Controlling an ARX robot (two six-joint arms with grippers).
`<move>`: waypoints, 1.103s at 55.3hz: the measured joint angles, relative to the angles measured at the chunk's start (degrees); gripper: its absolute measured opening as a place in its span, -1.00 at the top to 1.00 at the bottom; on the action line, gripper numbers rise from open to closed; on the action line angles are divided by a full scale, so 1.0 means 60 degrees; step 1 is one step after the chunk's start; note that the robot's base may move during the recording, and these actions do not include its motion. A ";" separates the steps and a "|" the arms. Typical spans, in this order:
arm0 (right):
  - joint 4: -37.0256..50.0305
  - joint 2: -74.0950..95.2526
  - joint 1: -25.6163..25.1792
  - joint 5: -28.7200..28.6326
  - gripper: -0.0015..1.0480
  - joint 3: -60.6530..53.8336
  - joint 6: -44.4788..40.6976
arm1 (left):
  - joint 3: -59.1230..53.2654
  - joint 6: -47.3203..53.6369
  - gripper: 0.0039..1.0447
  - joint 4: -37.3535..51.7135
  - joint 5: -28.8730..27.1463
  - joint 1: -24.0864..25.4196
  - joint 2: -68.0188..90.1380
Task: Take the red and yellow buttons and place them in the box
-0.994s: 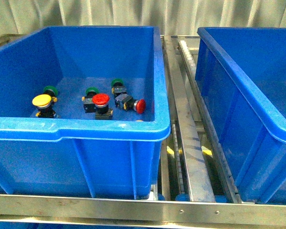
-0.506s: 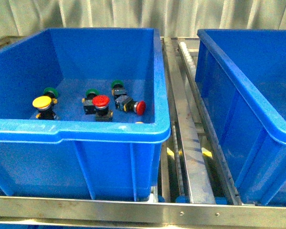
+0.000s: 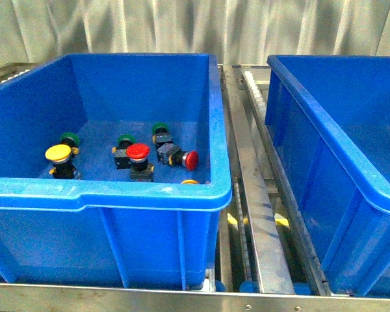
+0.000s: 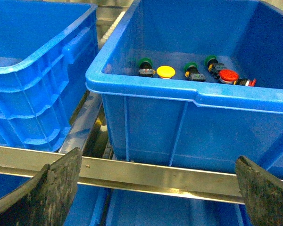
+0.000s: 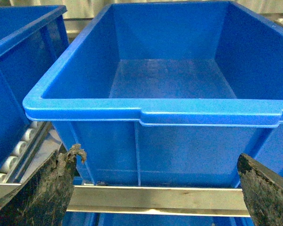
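Two big blue bins sit side by side on a metal rack (image 3: 260,221) with rollers. The left bin (image 3: 117,195) holds all the buttons, and the right bin (image 3: 338,162) stands just across the gap.

The left gripper (image 4: 158,157) hangs low on the near side of the left bin, its black fingers (image 4: 47,193) spread wide apart with nothing between them. The right gripper (image 5: 156,153) faces the right bin the same way, its worn fingers (image 5: 42,193) also wide apart and holding nothing.

On the left bin's floor, the yellow button (image 3: 58,153) stands upright near the left wall. The upright red button (image 3: 138,151) is in the middle. The lying red button (image 3: 190,159) rests on its side just right of it, cap pointing right. Three green buttons (image 3: 125,140) lie behind them, towards the far wall.
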 joint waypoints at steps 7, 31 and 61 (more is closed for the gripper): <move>0.0000 -0.0004 0.0000 -0.0004 -0.88 0.0000 0.0000 | 0.1701 -0.2018 -0.85 -0.0710 -0.1734 -0.0255 0.3002; 0.0000 0.0000 0.0000 0.0000 -0.88 0.0000 0.0000 | 0.8058 -0.1974 -0.85 0.2098 -0.2215 -0.1577 1.0910; 0.0000 0.0000 0.0000 0.0004 -0.88 0.0000 0.0000 | 1.4174 -0.2120 -0.85 -0.1690 -0.4051 -0.3202 1.7628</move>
